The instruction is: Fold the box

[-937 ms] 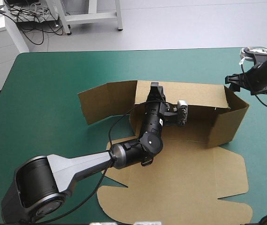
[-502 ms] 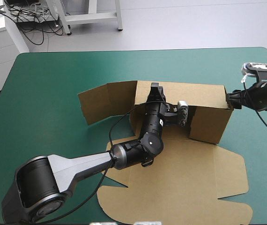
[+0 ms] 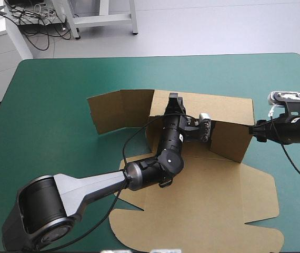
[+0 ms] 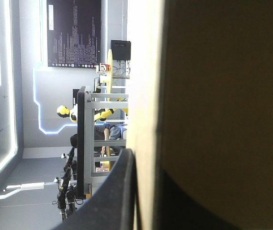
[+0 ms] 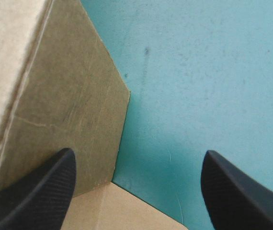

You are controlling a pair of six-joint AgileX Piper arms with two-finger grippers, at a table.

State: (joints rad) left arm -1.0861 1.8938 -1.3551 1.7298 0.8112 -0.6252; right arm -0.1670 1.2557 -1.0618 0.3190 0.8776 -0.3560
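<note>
The brown box (image 3: 218,211) lies on the teal-green cover with its lid panel flat toward the near edge. Its back wall (image 3: 226,107) stands upright. My left gripper (image 3: 173,100) is shut on the top edge of that wall. In the left wrist view one black finger (image 4: 112,196) lies against the board (image 4: 222,120), and the other finger shows on the board's other side. The right side flap (image 3: 229,139) is swung inward across the tray floor. My right gripper (image 3: 252,130) stands open at that flap's outer corner. In the right wrist view the flap (image 5: 64,110) is ahead of one finger.
The left side flap (image 3: 119,110) still points outward along the table. Bare teal-green cover (image 3: 60,105) stretches to the left and far side, and a strip (image 5: 199,72) shows beyond the box on the right.
My right gripper has come down from the far right corner toward the box. The right flap has swung inward from pointing outward. The left arm has held still.
</note>
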